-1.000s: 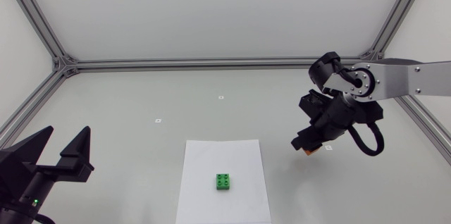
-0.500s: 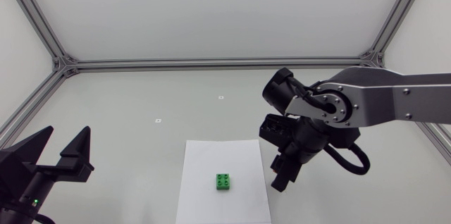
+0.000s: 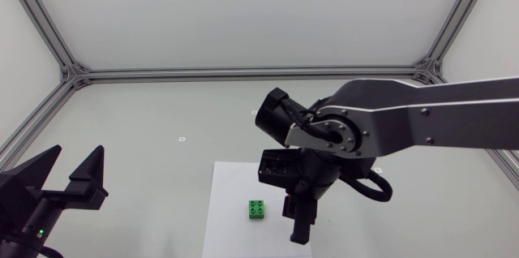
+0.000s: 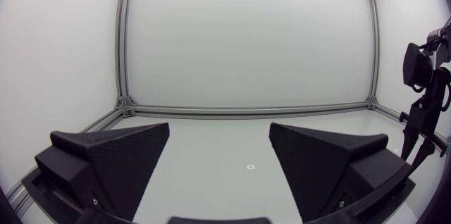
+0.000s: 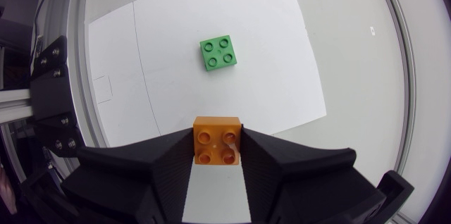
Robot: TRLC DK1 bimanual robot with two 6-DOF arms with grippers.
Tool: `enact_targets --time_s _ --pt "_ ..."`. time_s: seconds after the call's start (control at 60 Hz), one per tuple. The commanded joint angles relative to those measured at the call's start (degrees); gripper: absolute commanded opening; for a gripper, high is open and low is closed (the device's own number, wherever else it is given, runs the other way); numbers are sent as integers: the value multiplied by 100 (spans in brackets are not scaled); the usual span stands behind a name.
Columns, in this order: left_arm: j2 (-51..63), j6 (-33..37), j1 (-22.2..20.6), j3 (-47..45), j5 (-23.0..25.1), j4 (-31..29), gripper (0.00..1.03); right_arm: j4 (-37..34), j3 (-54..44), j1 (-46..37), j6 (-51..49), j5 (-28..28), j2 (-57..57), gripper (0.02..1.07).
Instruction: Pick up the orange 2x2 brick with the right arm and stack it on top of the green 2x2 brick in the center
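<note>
Head view, leftmost: the left gripper (image 3: 77, 161) is held well above the table (image 3: 162, 112), its wedge fingers spread wide on nothing, parked clear of the work. In the centre the green 2x2 brick (image 3: 259, 209) stands studs-up on a white paper sheet (image 3: 231, 178) that marks the stacking spot. Just right of it the right gripper (image 3: 298, 227) hangs pointing down. Its wrist view shows the fingers clamped on two sides of the orange 2x2 brick (image 5: 217, 139), held studs-up and not yet above the green one.
</note>
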Motion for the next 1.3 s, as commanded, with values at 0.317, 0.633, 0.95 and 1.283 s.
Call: enact_targets --time_s 0.317,0.633,0.95,1.283 --pt "-45 73 16 -235 23 -78 99 -11 856 536 -527 27 904 23" --pt "-45 73 16 -235 23 -87 99 -29 1410 571 -800 36 1545 23" --pt "-45 73 16 -235 23 -87 99 -37 1577 571 -914 53 1853 23" --pt "-45 73 16 -235 23 -87 99 15 1603 545 -923 62 2020 23"
